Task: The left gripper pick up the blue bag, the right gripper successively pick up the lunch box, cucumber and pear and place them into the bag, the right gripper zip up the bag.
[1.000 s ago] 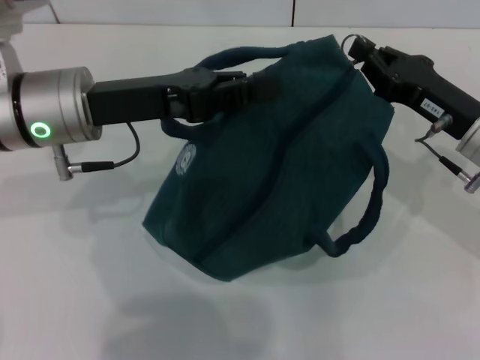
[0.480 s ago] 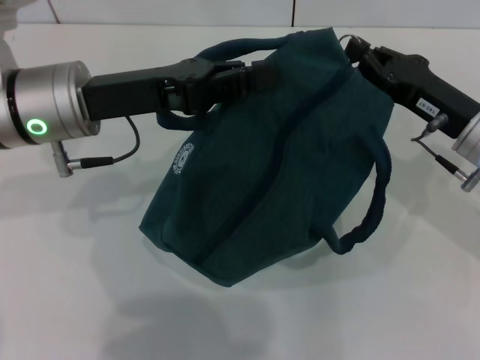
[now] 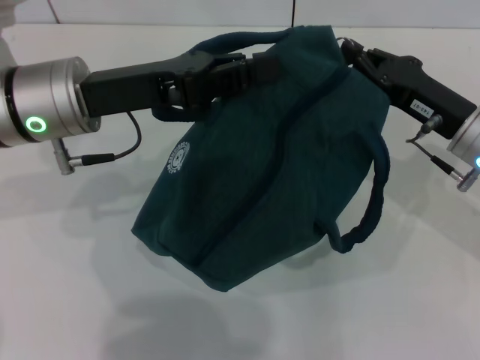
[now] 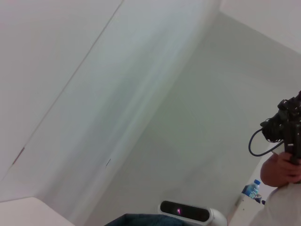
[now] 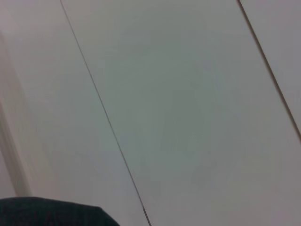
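The blue bag [image 3: 277, 172] hangs tilted above the white table [image 3: 67, 300], its top closed, with the round white logo [image 3: 178, 157] facing me. My left gripper [image 3: 259, 71] reaches in from the left, shut on the bag's cloth by the upper handle [image 3: 225, 45]. My right gripper [image 3: 351, 51] is at the bag's top right corner, shut at the ring zip pull [image 3: 344, 41]. The second handle [image 3: 373, 202] dangles on the right. Lunch box, cucumber and pear are out of view. Only a sliver of the bag [image 4: 141, 220] shows in the left wrist view, and a dark edge of the bag [image 5: 47, 212] in the right wrist view.
The bag's shadow falls on the table below it. In the left wrist view a person holding a camera [image 4: 284, 155] stands far off beside a water bottle [image 4: 252, 189], against plain walls.
The left arm has shifted slightly up and the right arm slightly left with the bag. The bag's lower left end has swung further left and it tilts more.
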Motion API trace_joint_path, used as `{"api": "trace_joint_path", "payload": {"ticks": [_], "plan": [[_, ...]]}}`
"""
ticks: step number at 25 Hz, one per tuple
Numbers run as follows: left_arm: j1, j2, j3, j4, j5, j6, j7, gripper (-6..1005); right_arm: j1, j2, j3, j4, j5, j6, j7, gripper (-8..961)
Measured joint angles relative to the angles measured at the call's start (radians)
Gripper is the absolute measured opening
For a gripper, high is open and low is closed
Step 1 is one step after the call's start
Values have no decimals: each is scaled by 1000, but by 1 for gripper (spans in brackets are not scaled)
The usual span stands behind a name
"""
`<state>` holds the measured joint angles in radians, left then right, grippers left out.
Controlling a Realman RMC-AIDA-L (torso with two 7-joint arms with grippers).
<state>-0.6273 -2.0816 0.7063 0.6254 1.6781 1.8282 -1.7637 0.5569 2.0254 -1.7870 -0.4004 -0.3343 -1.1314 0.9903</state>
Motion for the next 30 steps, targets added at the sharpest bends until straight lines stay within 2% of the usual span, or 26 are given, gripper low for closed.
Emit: {"api": "trace_joint_path", "payload": {"ticks": [8,14,16,24,27,30], "plan": [[-5,-1,-1,-9,-11,-39,3,53,-6,-4,3,0,2,-19,23,18],[-1,-4,-2,-12,-23,-79,3,53,-28,-15,29,0,1,-41,28,223],[-4,-4,0,-21,-24,-94,5,53,-49,-24,62,0,-1,-64,35,454],[-51,-7,2,-134,-24,-159,102,53,-150,-69,169,0,-2,-139,75,562],[-64,-8,2,-154,-24,-183,111,53,-175,-75,199,8,-2,-162,76,603],[-76,-9,2,-178,-24,-227,122,53,-189,-75,214,13,-2,-182,76,603]]}}
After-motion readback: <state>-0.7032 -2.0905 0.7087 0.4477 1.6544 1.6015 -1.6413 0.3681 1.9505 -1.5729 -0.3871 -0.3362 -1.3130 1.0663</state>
